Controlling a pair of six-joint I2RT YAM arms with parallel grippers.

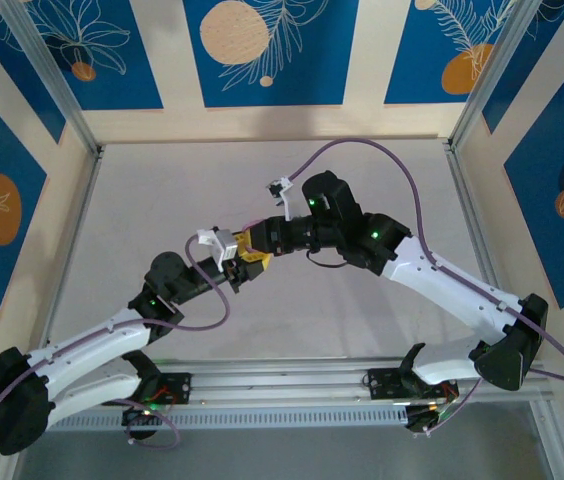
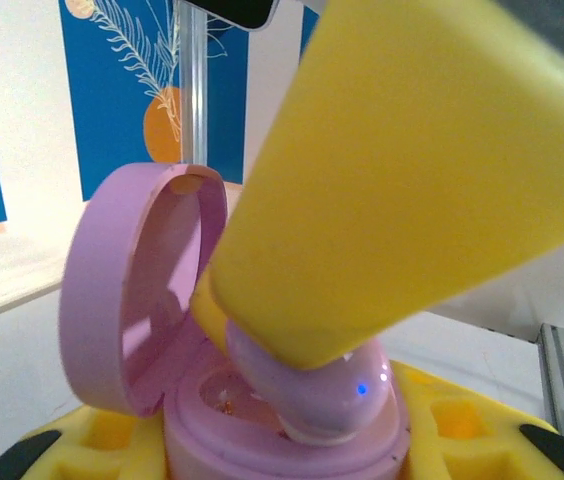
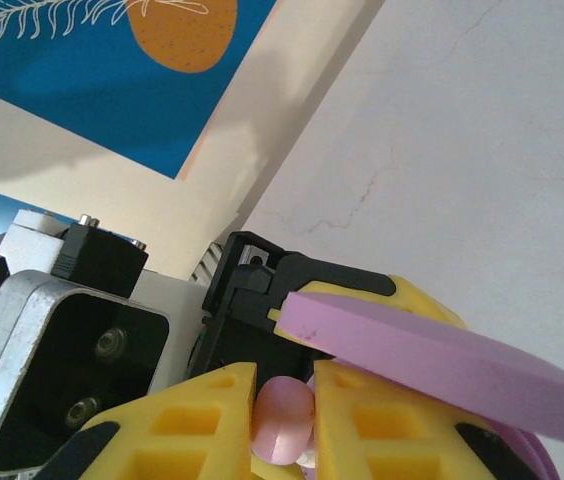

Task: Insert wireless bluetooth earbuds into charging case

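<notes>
**A:** What does the overhead camera give?

**B:** Both arms meet over the middle of the pale tabletop (image 1: 162, 200). The left claw (image 1: 243, 264) and the right claw (image 1: 262, 238) sit nose to nose, yellow tips almost touching. Whatever lies between them is too small to make out from up there.

**A:** And the left wrist camera?

**B:** It shows much more. The left claw is clenched on a lilac charging case (image 2: 202, 440), with a yellow pad on either side of the base. The lid (image 2: 127, 290) stands open on the left. A broad yellow finger (image 2: 402, 170) of the right claw slants across from the upper right. It reaches a lilac-pink earbud (image 2: 337, 390) with its lower end resting in the case's base.

**A:** How does the bud look?

**B:** Glossy and rounded, with a small blue light on its side.

**A:** The right wrist camera?

**B:** It shows the earbud itself. The right claw's two yellow fingers are around the earbud, which peeks out between them. The lid runs edge-on just to the right, and the left claw's black body is behind.
</notes>
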